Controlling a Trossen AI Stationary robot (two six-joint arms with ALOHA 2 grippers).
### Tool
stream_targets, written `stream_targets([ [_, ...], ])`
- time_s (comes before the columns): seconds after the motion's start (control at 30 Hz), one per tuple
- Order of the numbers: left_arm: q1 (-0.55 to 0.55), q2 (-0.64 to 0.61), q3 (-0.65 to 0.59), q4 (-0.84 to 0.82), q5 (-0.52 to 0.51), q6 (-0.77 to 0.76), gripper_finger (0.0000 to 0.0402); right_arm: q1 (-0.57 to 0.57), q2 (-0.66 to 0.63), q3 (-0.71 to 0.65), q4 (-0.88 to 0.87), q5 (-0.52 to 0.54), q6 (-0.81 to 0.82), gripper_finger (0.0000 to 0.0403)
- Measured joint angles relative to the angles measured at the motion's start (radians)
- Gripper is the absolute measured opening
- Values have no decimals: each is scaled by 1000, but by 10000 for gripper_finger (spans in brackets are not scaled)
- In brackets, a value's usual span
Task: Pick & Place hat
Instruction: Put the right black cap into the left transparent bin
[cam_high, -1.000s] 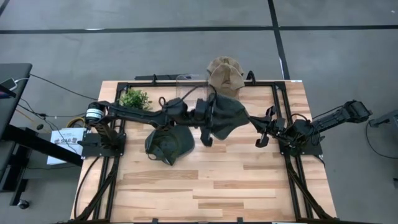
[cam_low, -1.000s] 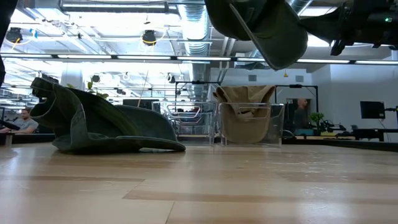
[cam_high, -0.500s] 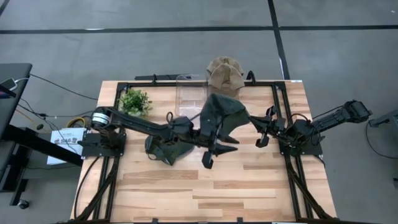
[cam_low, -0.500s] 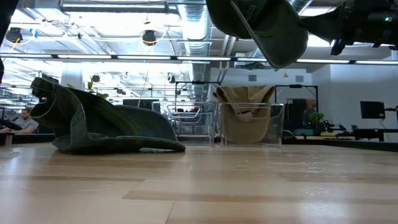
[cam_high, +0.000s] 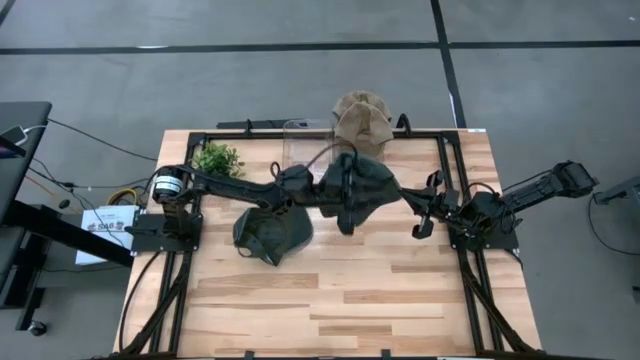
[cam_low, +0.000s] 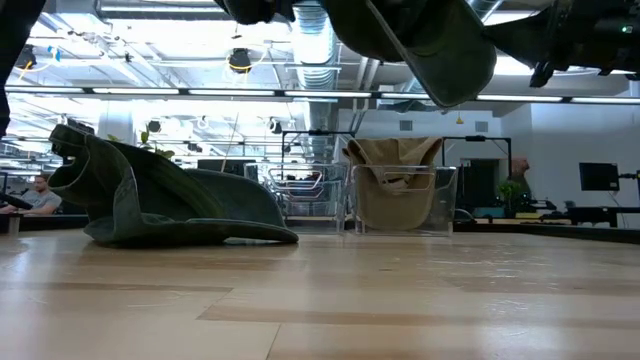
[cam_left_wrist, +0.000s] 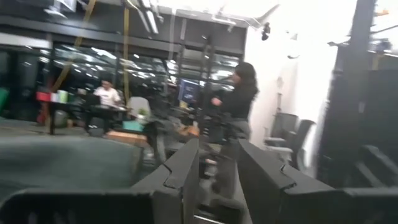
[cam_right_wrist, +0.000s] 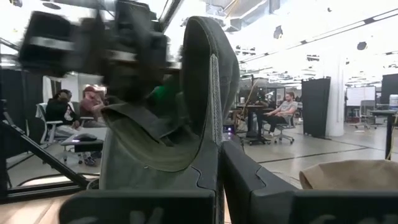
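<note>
A dark green hat (cam_high: 368, 185) hangs high over the table's middle, and my right gripper (cam_high: 407, 198) is shut on it. The low view has this hat (cam_low: 430, 50) at the top, well above the wood. My left gripper (cam_high: 346, 218) is open at the hat's left side; its wrist view shows room background through the finger gap (cam_left_wrist: 219, 180) and green cloth (cam_left_wrist: 62, 165) beside it. Whether it touches the hat I cannot tell. A second green hat (cam_high: 270, 230) lies flat on the table. A tan hat (cam_high: 360, 118) sits in a clear holder (cam_low: 400, 200) at the far edge. My right gripper pinches an edge of the green hat (cam_right_wrist: 214, 134) between its two fingers, as its wrist view shows. The fingers come nearly level from the table's right side. The hat is lifted clear of the table, and most of its cloth spreads away from the fingers toward the left arm.
A clear box (cam_high: 305, 140) and a small green plant (cam_high: 217, 158) stand at the far left of the table. Black frame rails (cam_high: 190, 290) run along both sides. The near half of the wooden table (cam_high: 340, 310) is bare wood. People show in the room behind.
My left gripper swung toward the table's near edge, then back toward the far edge, ending close beside the held hat. Its arm now dips into the top of the low view. The green hat stays in my right gripper, which has kept still.
</note>
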Motion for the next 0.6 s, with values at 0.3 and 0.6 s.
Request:
stream_targets([
  [0.3,65,-3,0,98,1,-12,105,0,0,0,-1,-6,-5,0],
  [0.6,32,-4,0,160,65,-6,105,0,0,0,-21,49,-7,0],
])
